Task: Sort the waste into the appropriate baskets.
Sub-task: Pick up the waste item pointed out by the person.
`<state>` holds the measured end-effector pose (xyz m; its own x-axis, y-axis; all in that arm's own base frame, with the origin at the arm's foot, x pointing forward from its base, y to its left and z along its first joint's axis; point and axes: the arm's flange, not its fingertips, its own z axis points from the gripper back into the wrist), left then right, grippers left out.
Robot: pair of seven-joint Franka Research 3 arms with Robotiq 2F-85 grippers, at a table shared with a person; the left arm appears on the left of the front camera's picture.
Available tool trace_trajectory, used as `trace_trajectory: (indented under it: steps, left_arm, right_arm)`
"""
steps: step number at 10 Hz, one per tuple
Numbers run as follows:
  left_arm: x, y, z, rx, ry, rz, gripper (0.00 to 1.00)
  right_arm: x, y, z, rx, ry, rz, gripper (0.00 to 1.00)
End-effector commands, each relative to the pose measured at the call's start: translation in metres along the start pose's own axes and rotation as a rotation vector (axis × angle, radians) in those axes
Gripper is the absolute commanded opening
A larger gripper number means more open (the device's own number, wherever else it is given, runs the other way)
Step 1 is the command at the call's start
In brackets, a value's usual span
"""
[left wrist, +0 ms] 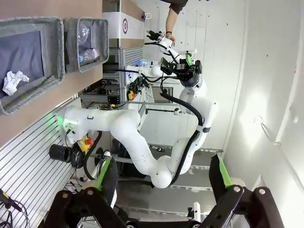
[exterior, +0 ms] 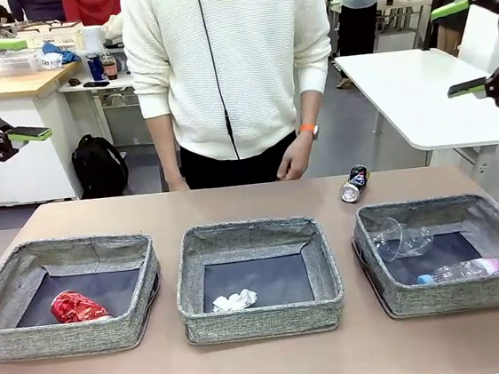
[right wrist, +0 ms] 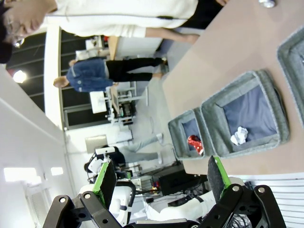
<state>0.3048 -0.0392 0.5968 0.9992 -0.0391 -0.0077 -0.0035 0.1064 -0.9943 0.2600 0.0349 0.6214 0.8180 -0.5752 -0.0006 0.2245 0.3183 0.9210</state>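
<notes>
Left gripper (exterior: 14,88) and right gripper (exterior: 458,47): jaws wide (nothing held).

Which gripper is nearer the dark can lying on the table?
Right. The right gripper hangs open above and right of the dark can; the left gripper, also open, is raised far across the table.

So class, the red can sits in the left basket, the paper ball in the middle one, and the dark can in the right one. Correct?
Not quite. The dark can lies on the table behind the right basket, not in it, as the front view shows. The rest stands.
</notes>
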Motion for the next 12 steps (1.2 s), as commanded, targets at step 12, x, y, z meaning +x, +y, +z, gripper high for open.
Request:
trace_trajectory:
  steps: [12]
  left_arm:
    - [0.001, -0.005, 0.000, -0.019, 0.005, 0.013, 1.00]
  right_arm:
    - [0.009, 0.004, -0.017, -0.233, -0.167, 0.135, 1.00]
